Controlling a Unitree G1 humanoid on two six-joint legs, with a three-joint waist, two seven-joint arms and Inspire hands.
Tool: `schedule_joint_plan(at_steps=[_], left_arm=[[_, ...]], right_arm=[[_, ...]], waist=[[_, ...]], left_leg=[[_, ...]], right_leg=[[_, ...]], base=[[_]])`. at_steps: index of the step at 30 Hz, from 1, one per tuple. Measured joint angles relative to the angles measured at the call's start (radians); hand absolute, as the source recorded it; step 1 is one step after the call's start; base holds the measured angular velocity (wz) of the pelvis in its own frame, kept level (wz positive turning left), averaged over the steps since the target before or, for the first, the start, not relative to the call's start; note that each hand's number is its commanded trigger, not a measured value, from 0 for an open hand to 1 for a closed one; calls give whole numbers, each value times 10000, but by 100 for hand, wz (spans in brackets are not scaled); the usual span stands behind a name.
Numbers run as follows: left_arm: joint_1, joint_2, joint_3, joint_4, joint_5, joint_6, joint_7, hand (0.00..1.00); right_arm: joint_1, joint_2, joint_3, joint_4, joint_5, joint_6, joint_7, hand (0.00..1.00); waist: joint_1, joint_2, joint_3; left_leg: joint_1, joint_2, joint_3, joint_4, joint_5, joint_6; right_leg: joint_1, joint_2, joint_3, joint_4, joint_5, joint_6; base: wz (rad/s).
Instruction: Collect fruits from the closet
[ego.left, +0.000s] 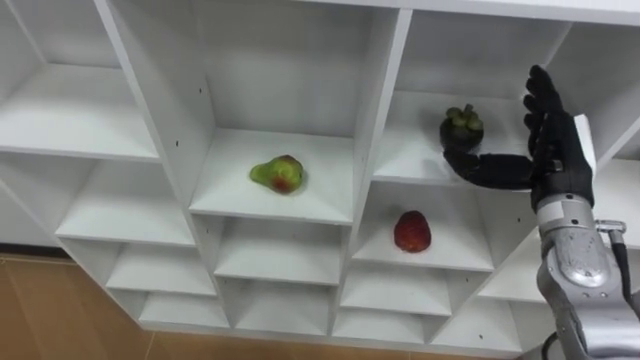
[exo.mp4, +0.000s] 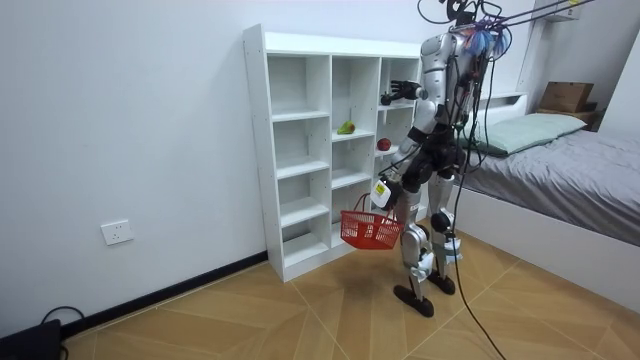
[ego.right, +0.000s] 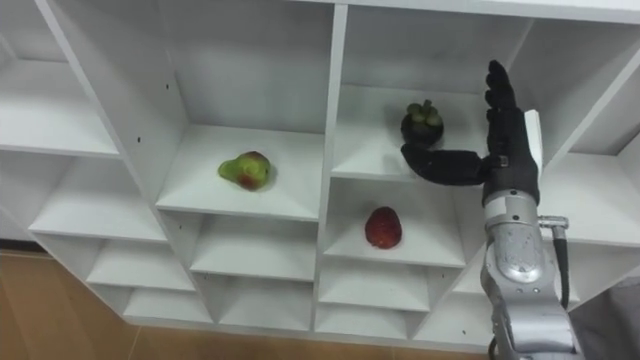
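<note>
Right hand (ego.left: 553, 150): spread open, fingers straight and pointing up, thumb stretched sideways under the mangosteen (ego.left: 462, 126); it may be touching the fruit, but contact is unclear.
Mangosteen: dark, round, leafy cap, on an upper shelf of the closet (ego.left: 270, 205).
Pear (ego.left: 278, 174): green with a red blush, lying on its side one compartment to the left.
Red fruit (ego.left: 412, 231): glossy, rounded, on the shelf below the mangosteen.
Closet: white, smooth boards, square compartments.
Left hand (exo.mp4: 384, 193): low at the robot's side with the red mesh basket (exo.mp4: 371, 230) hanging below it; it is closed around the handle.

White closet (ego.left: 280, 60); green-red pear (ego.left: 277, 174); red fruit (ego.left: 412, 231); dark, maybe purple, mangosteen (ego.left: 461, 126).
</note>
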Motion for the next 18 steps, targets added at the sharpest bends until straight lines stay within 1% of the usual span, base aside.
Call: schedule_joint_plan(at_steps=[4,6,10,13,18], left_arm=[[1,0,0,-1,-3,-3,41,100],[-16,1,-1,-2,-8,-3,65,100],[-33,1,-1,-2,-6,-6,68,100],[0,2,-2,-1,-18,-6,80,100],[57,7,-33,9,-57,-3,133,100]], right_arm=[[-116,-54,0,18,-81,0,1,0],[-115,-69,0,108,-121,0,-1,0],[-116,-69,1,160,-122,0,-1,0],[-117,-69,1,178,-323,-2,0,0],[-233,-74,47,864,-428,10,19,0]], waist=[[54,-48,31],[157,-71,43],[226,-86,51],[230,-96,55],[278,-131,60]], left_leg=[[0,2,1,-2,2,-2],[-2,2,4,-1,3,-2],[-11,0,2,-1,4,0],[-17,-11,-35,2,9,6],[-8,-51,-41,1,35,39]], right_leg=[[1,0,5,0,0,0],[2,-1,7,0,0,0],[1,-7,1,0,0,0],[15,-24,-116,0,0,0],[16,-68,-122,0,0,0]], base=[[0],[0],[0],[5],[0]])
